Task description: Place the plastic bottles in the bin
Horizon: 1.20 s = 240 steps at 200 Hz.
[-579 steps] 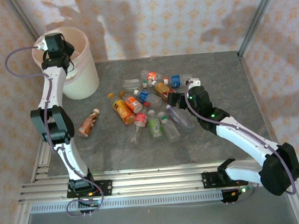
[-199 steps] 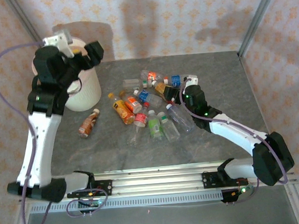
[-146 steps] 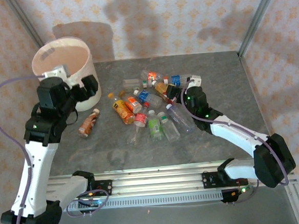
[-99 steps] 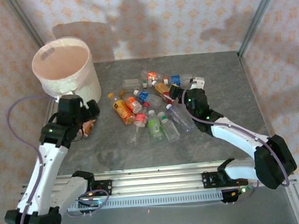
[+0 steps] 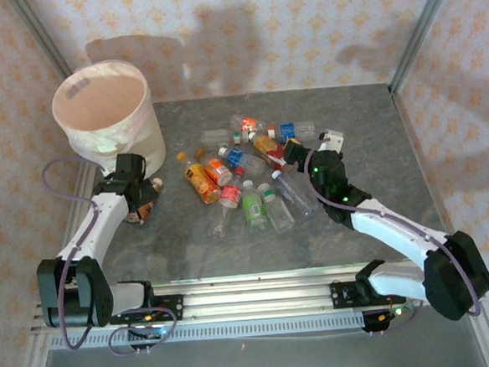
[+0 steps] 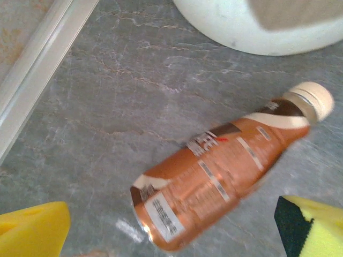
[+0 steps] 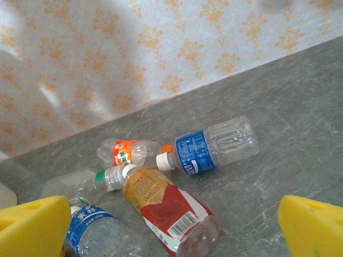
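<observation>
The plastic bottles are seen lying in a loose heap at the middle of the top view, on the grey marbled counter. One brown bottle with a cream cap is set apart to the left of the heap. It lies on its side near the foot of the bin — the white bucket with a pinkish lining in the upper left of the frame.

The left gripper is held low over this brown bottle with its jaws spread wide. In the left wrist view the yellow fingers are seen at the lower corners, with the bottle's base end between them and not clamped.

The right gripper is placed at the right edge of the heap, likewise spread wide and holding nothing. In the right wrist view a blue-labelled bottle and a red-and-yellow-labelled bottle are seen lying ahead of it — the first nearer the patterned wall.
</observation>
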Motion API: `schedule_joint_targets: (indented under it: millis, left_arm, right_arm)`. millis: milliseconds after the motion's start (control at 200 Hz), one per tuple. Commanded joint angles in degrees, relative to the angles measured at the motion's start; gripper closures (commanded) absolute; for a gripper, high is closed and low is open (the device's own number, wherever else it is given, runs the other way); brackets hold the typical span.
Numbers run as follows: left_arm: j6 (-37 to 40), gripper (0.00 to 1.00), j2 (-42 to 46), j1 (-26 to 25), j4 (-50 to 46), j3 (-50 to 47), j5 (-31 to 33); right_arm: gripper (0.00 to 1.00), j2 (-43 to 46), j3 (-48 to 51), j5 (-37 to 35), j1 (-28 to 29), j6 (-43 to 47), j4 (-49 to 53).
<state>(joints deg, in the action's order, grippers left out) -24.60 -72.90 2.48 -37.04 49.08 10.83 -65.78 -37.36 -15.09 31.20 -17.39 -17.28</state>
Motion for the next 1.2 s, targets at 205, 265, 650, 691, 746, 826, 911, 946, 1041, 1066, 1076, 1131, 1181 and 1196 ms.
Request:
schedule_joint_targets:
  millis: [205, 265, 650, 691, 746, 826, 911, 946, 1041, 1066, 1076, 1131, 1181, 1196]
  left_arm:
    - [5.3, 0.0, -4.3, 2.4, 13.6, -5.0, -13.6]
    - [4.9, 0.0, -5.2, 2.4, 13.7, -5.3, -15.4]
    - [3.0, 0.0, -4.3, -1.9, 10.7, -7.3, -14.8]
    - [3.3, 0.0, -6.2, -1.9, 10.2, -6.0, -14.6]
    - [3.6, 0.0, -9.0, -2.0, 8.7, -3.7, -14.2]
    - [3.8, 0.02, -12.5, -2.3, 6.5, -0.9, -12.6]
    - [3.0, 0.06, -13.7, -2.4, 7.0, -0.5, -11.2]
    - [2.6, 0.07, -13.8, -2.3, 7.8, -0.7, -11.5]
    - [2.0, 0.11, -15.2, -2.4, 8.9, -0.7, -12.5]
    - [1.9, 0.14, -15.9, -2.4, 8.7, -0.5, -12.6]
    - [1.9, 0.15, -16.1, -2.4, 8.6, -0.4, -12.6]
    - [1.6, 0.2, -17.1, -2.5, 8.0, 0.2, -12.6]
    - [1.3, 0.24, -17.1, -3.1, 8.0, 0.2, -12.1]
    - [1.3, 0.25, -16.9, -3.3, 8.2, 0.2, -12.0]
  right_arm:
    - [0.01, 3.5, 1.5, -3.6, -0.5, 0.1, 1.8]
    - [0.01, 3.6, 1.6, -3.6, -0.5, 0.2, 1.9]
    - [0.01, 1.2, 0.2, -3.1, -0.9, 0.4, 1.4]
    - [0.01, 0.9, 0.0, -2.9, -0.9, 0.6, 1.1]
    - [0.01, 0.6, -0.2, -2.7, -1.0, 0.9, 1.1]
    - [0.01, 0.8, -0.3, -2.7, -1.0, 1.2, 1.5]
    - [0.01, 1.2, 0.2, -3.1, -1.1, 1.2, 1.7]
    - [0.01, 1.4, 0.4, -3.2, -1.2, 1.3, 1.7]
    - [0.01, 1.6, 0.8, -3.1, -1.3, 1.1, 1.9]
    - [0.01, 1.7, 0.8, -3.2, -1.3, 1.1, 2.0]
    - [0.01, 1.7, 0.8, -3.2, -1.3, 1.1, 2.0]
    - [0.01, 1.9, 0.8, -3.2, -1.4, 1.1, 2.1]
    - [0.01, 2.2, 0.8, -3.2, -1.4, 1.1, 2.3]
    - [0.01, 2.2, 0.8, -3.2, -1.4, 1.2, 2.3]
